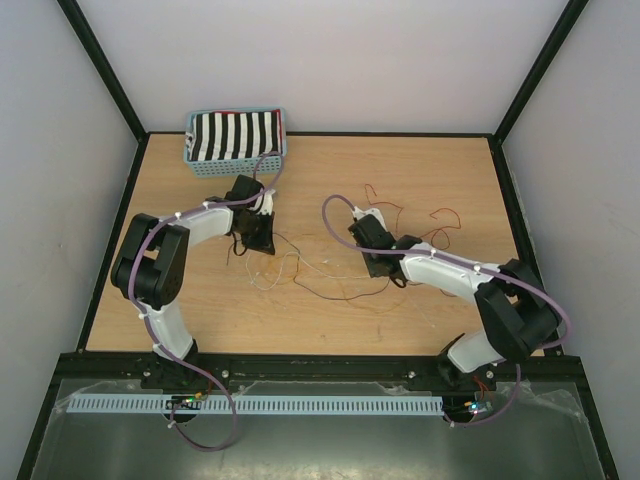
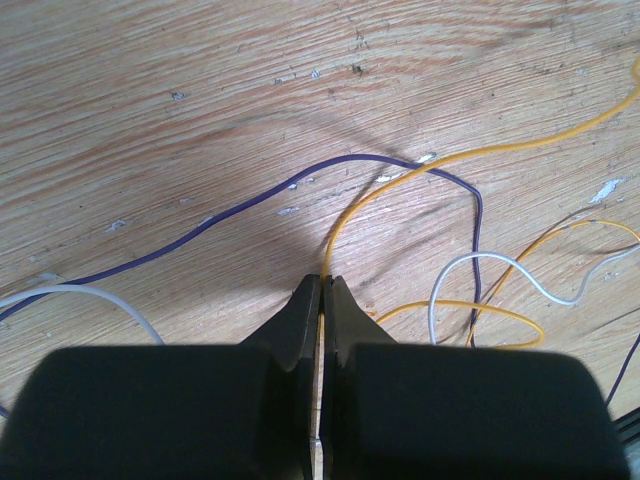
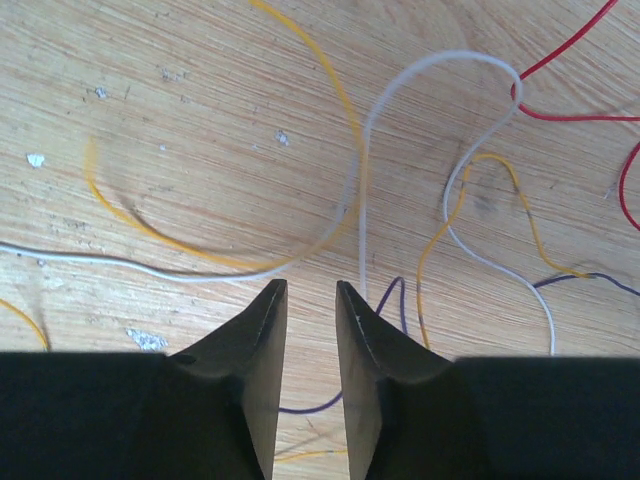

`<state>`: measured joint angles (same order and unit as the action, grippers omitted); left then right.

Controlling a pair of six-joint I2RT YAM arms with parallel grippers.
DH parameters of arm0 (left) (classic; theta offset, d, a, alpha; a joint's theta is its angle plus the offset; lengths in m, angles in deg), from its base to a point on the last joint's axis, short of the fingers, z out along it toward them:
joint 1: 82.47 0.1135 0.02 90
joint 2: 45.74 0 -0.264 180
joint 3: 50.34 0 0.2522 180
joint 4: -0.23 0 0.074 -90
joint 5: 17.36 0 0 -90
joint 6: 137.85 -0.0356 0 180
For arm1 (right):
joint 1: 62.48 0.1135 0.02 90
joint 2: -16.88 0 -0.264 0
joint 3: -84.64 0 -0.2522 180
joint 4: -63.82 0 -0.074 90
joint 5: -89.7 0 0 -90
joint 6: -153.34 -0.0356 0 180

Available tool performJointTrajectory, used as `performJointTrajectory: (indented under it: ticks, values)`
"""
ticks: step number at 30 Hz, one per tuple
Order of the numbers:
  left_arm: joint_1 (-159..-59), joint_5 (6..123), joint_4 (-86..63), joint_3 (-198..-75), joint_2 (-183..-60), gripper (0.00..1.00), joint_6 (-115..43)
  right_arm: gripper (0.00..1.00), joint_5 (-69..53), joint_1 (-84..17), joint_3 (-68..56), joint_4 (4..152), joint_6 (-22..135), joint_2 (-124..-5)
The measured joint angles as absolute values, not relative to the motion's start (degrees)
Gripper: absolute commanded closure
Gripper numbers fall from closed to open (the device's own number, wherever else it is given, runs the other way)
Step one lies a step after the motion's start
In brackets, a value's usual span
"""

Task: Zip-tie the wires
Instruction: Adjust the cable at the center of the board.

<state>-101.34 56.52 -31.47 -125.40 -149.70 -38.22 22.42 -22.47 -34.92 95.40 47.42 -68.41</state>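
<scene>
Wood-grain table [image 1: 200, 310] carries the wires [image 1: 335, 290], a loose tangle of thin strands lying across its middle and spreading toward the right side, between and around the two arms. At the far left corner stands a pale blue basket [image 1: 237, 166] with a black-and-white striped cloth [image 1: 235, 135] in it, well apart from the tangle.

The left gripper [image 2: 324, 280] hangs low over the left end of the tangle, just near of the basket. Its jaws are pressed together with no gap. A yellow wire [image 2: 329, 250] rises straight out from between the tips and then curves away to the right, so that strand is pinched there. A purple wire [image 2: 150, 252] runs in from the left, arches over the yellow one and drops on the right. A white wire [image 2: 480, 257] loops beside it, flat on the wood.

The right gripper [image 3: 311, 287] sits low over the middle of the tangle, to the right of the left one. Its jaws stand partly apart with bare wood showing in the gap, and nothing is gripped. A white strand [image 3: 440, 55] loops down to just beside the tip of one finger [image 3: 365, 330]; whether it touches I cannot tell. A purple strand [image 3: 310, 408] crosses the table below the gap. A red wire [image 3: 580, 117] lies farther right.
</scene>
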Motion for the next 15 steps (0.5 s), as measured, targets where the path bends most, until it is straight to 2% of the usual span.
performJointTrajectory:
  ticks: [6, 10, 15]
  values:
    - [-101.34, 56.52, -31.49, -125.4, -149.68, 1.0, -38.22, 0.55, 21.51, -23.45, -34.57, 98.64, 50.02, -66.67]
    - [-101.29, 56.56, -31.86, -125.35, -149.55, 1.0, -38.22, 0.47, 20.63, -23.89, -34.42, 99.97, 50.63, -65.51]
    - [-101.14, 56.56, -32.47, -125.14, -149.28, 1.0, -38.22, 0.43, 16.7, -23.91, -33.41, 99.8, 49.89, -63.83]
